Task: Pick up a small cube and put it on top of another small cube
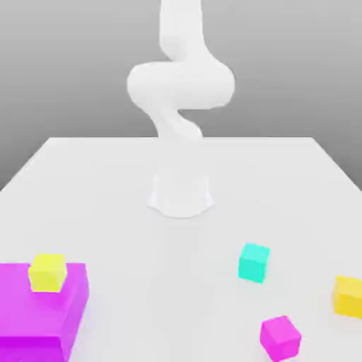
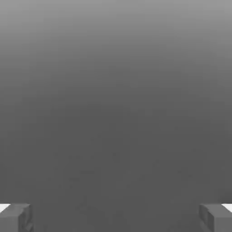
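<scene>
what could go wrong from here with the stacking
1. The magenta cube and golden-yellow cube sit near the table's front and right edges in the exterior view; a nudge might push one off.
2. The open gripper holds nothing and faces blank grey, so alignment over any cube is unconfirmed.

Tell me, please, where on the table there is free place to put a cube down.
The middle is bare, between the robot base and the teal cube. Both far corners are free too. The near edge is crowded: big magenta block bearing a yellow cube, small magenta cube, another yellow cube.
</scene>
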Robot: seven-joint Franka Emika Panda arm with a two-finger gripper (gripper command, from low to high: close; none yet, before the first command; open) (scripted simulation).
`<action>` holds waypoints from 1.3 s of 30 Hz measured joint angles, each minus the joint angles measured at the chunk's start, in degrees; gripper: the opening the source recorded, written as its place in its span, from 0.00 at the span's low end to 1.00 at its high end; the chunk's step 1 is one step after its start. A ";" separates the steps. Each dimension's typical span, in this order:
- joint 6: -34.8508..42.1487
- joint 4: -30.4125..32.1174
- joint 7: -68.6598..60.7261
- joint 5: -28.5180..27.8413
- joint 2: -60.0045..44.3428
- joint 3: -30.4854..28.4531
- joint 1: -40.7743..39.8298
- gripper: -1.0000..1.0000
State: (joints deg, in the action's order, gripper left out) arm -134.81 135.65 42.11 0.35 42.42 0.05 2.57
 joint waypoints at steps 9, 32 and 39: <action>-13.02 16.56 -16.20 1.01 -14.96 0.32 11.55 0.50; -44.57 32.00 -32.84 -2.19 -54.20 0.24 26.00 0.00; -33.71 34.16 -34.38 -0.05 -41.20 1.50 25.38 0.00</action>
State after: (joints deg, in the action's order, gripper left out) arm -168.52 169.81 7.72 0.30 1.22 1.55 27.96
